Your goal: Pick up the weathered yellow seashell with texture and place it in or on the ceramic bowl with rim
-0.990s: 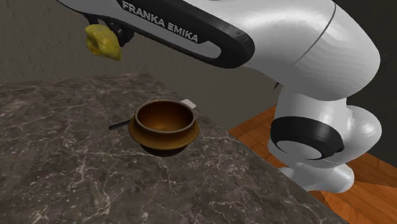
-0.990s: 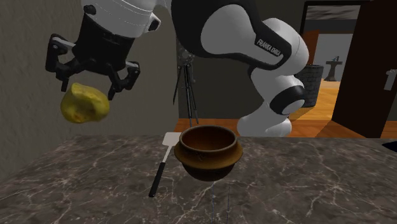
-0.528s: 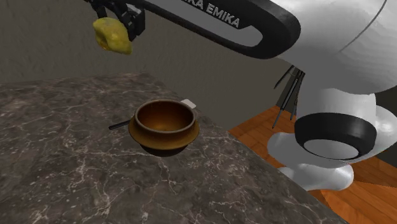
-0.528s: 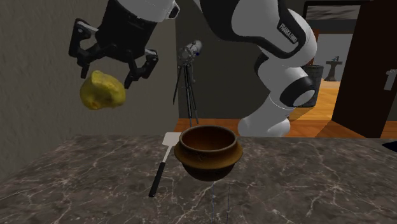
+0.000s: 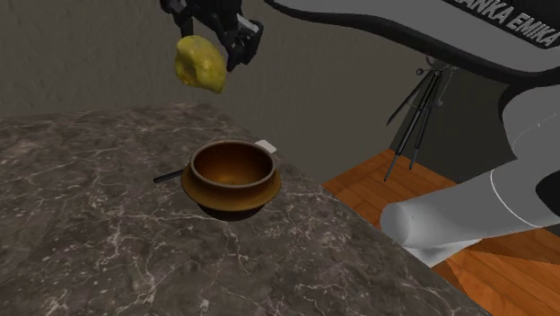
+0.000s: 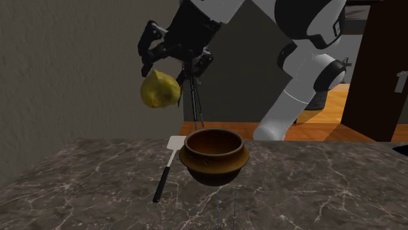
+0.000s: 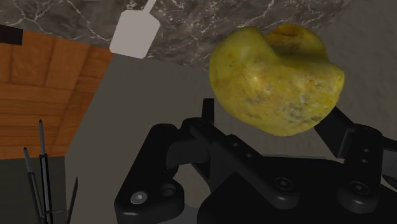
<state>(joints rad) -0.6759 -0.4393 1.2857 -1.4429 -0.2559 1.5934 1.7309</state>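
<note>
Hanging high over a dark marbled counter (image 5: 90,224), the black claw (image 6: 171,65) is clamped on a lumpy yellow shell (image 6: 160,89), which juts below its fingers in mid-air. Below the claw and off to one side sits a brown bowl (image 5: 206,190), and a white spatula (image 6: 163,176) lies just beside it. The grip looks shallow, near the shell's top, so the shell could slip out. If released here, it would probably miss the bowl and hit the counter.

Shoulder view looks down, second exterior view nearly level, both close on the round brown wide-rimmed bowl (image 5: 231,166) (image 6: 214,151) below the jaws; wrist view looks along them.
</note>
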